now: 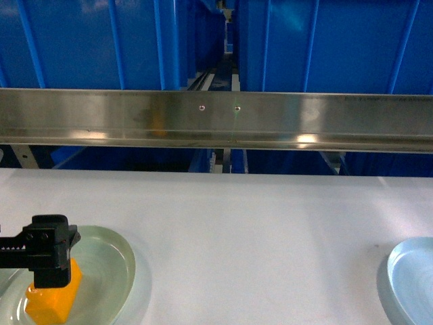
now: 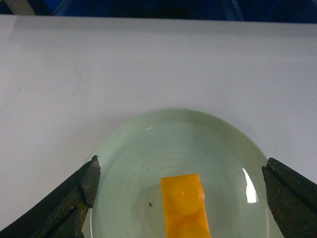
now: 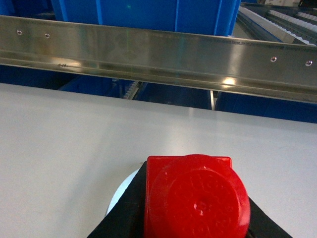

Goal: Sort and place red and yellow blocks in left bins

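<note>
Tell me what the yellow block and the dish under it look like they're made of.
The yellow block looks like glossy opaque plastic, with a moulded round stud catching light. The dish seems pale green translucent plastic or glass; glare streaks and faint rings show, material uncertain.

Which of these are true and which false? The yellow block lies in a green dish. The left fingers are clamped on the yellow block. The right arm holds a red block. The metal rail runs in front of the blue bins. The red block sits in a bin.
1. The yellow block lies in a green dish. True.
2. The left fingers are clamped on it. False: they stand wide open on either side of the dish.
3. The right gripper holds a red block. True.
4. The metal rail runs in front of the blue bins. True.
5. The red block sits in a bin. False: it is held above the table.
</note>
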You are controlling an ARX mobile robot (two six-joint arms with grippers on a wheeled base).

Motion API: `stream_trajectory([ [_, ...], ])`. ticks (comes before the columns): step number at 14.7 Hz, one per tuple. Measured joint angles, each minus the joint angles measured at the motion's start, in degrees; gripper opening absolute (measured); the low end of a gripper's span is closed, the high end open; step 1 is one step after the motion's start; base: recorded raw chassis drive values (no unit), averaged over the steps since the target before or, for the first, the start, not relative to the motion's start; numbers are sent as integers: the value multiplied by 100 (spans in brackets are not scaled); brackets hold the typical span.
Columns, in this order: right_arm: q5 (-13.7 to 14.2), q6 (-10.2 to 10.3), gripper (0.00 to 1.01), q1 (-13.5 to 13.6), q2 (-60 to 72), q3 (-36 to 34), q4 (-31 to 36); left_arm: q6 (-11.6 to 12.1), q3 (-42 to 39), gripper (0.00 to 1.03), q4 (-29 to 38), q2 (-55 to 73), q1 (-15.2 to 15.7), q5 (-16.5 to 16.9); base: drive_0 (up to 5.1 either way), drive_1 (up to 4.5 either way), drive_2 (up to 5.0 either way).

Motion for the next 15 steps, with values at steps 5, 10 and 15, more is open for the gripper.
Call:
stream_trajectory([
  [5,0,0,28,0,0,0,0,-197,-35,98,258,549,-127,-127,0,0,0],
  [10,0,0,28,-2,0,0,0,-389,-116,98,811,1488,-144,-33,0,0,0],
  [15,0,0,28,0,0,0,0,-398,-116,98,1045,1781,-133,-26,0,0,0],
])
